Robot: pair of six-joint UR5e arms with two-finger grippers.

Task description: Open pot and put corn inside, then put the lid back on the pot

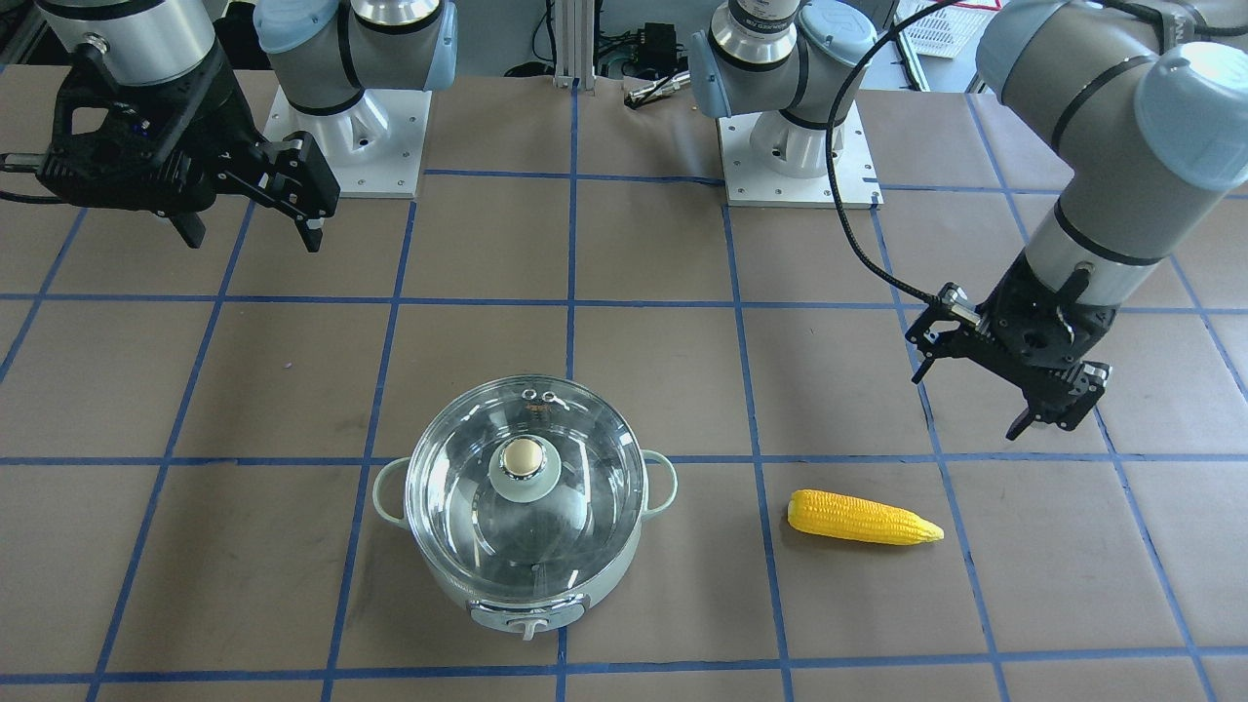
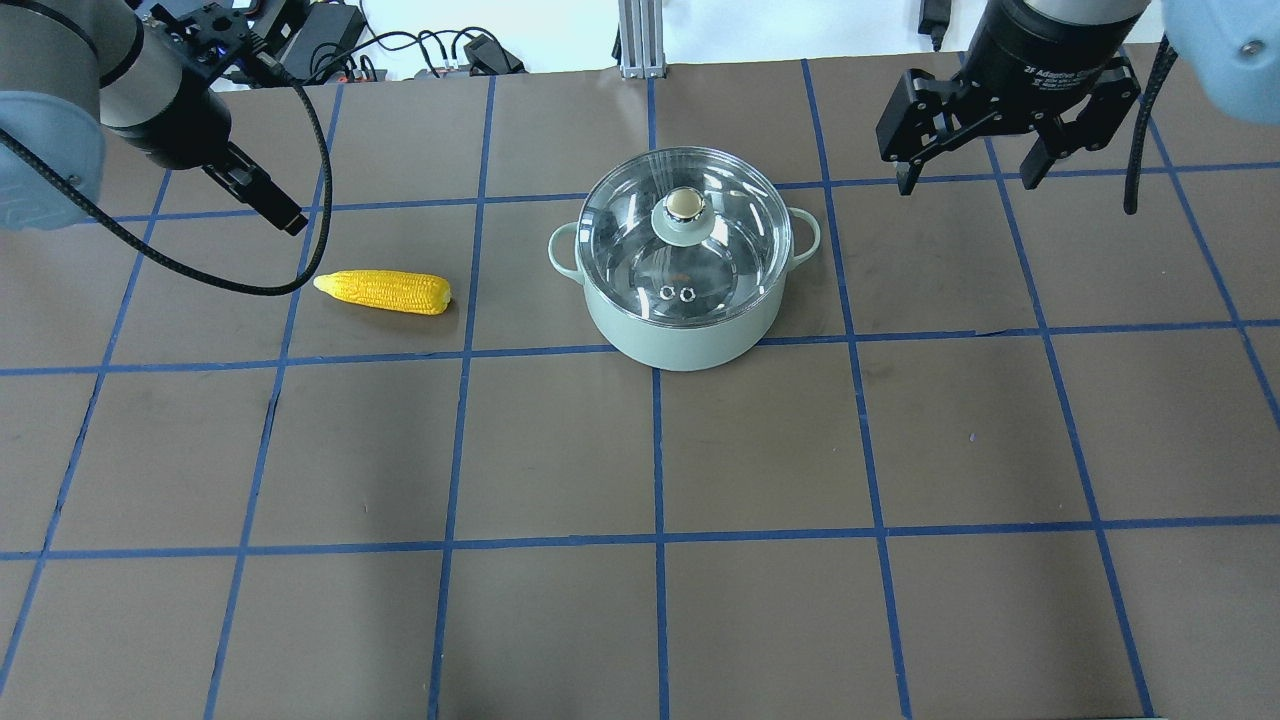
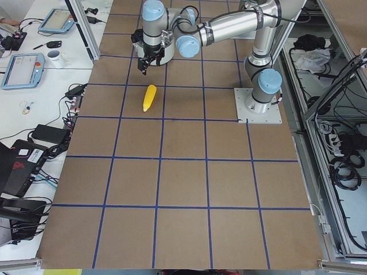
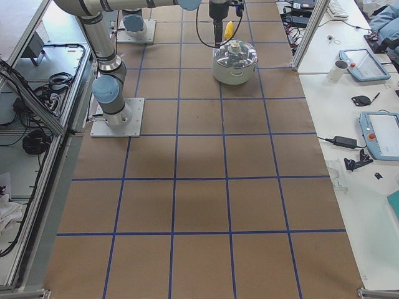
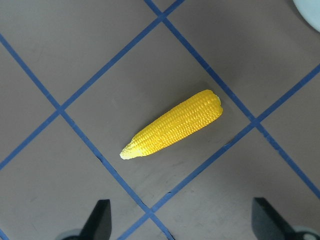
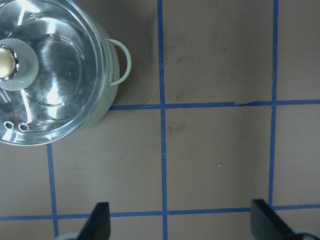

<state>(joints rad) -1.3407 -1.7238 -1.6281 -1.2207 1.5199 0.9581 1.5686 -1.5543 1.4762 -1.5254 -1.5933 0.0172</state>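
The pot [image 2: 680, 335] stands mid-tabletop [image 2: 760, 450] with the lid [image 2: 630, 250] seated on it, so the step in hand is, by my judgement, getting that lid off. The corn [image 2: 383, 292] lies flat on the tabletop, well apart from the pot on the robot's left side, blunt end toward the pot. The right gripper [image 2: 967, 180] hovers above the tabletop beyond the pot's right loop handle [image 2: 806, 235], fingers spread wide and holding nothing. The left gripper [image 5: 182, 227] hangs over the corn, its fingers likewise released and empty. To do this well, the right gripper should centre over the lid's knob [image 2: 684, 205], come straight down with the fingers straddling it, and close on the pale base under the gold cap, where the grip seems least likely to slip. The glass dome looks slick and may be heavy, so a vertical lift before any sideways travel is wise. It should then be set down on bare tabletop away from the corn's route to the pot. The left arm's black cable [image 2: 200, 272] droops near the corn's tapered tip and could snag during a grasp, and the blue tape lines [image 2: 659, 450] are only flat markings
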